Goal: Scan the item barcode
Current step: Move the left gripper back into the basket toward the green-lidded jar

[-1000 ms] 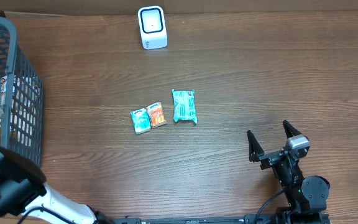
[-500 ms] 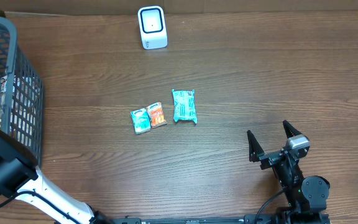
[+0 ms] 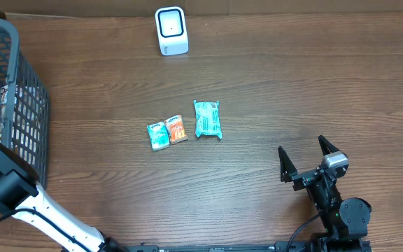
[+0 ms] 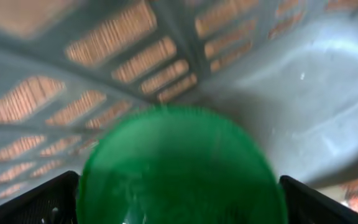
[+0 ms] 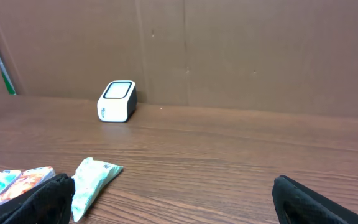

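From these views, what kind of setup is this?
Likely a mock checkout bench: a white barcode scanner on a wooden table, snack packets mid-table, and a grey mesh basket.

A green round thing (image 4: 176, 140) fills the gap between the jaws of the left gripper (image 4: 179, 177); it is so near the lens that it is all blur, and the bottom edge cuts it off; what it is cannot be told. The basket (image 4: 104, 43) wall beyond the jaws is smeared; of the jaws only dark corners show. At the right gripper (image 5: 173, 182), one jaw hides part of the small packets (image 5: 11, 183) and the near end of the teal packet (image 5: 95, 177). The small packets run off the edge; the print on the scanner (image 5: 117, 101), far ahead, is too small to read.
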